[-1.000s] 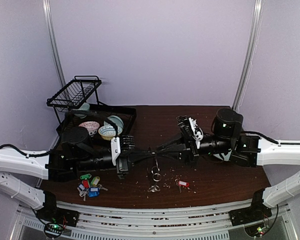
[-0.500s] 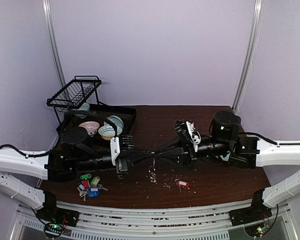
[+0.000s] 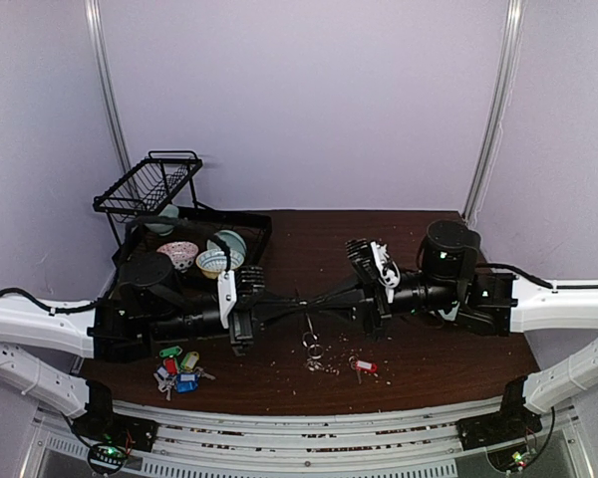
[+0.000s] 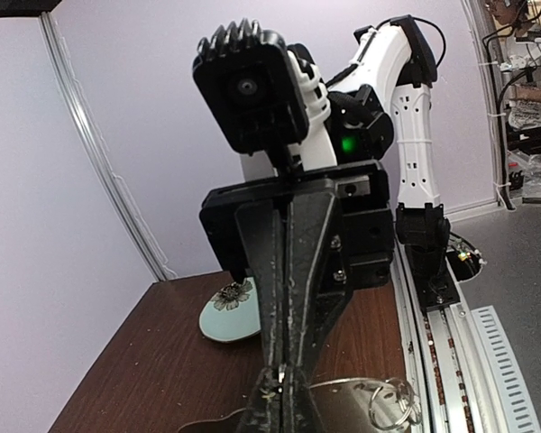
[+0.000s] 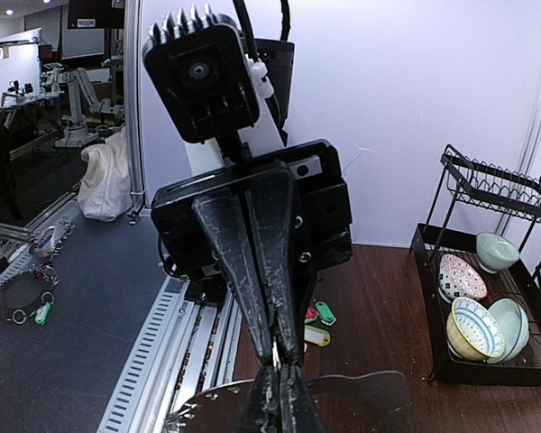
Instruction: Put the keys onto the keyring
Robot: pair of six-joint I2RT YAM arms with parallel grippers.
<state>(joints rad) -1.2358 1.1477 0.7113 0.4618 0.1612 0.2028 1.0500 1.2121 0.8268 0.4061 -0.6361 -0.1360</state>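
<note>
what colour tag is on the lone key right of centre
Red tag, clearest in top external view.

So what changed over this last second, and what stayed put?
The right claw closed on the keyring, and its arm edged slightly toward the left one. The left claw stayed shut on the keyring; the key pile and the red-tagged key lie where they were.

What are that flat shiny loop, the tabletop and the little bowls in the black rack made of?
The keyring looks like thin sheet metal: silver-grey, with a dull mirror sheen. The table seems to be dark wood or a wood-look laminate; grain streaks show. The bowls look like glazed ceramic: glossy, with painted patterns.
</note>
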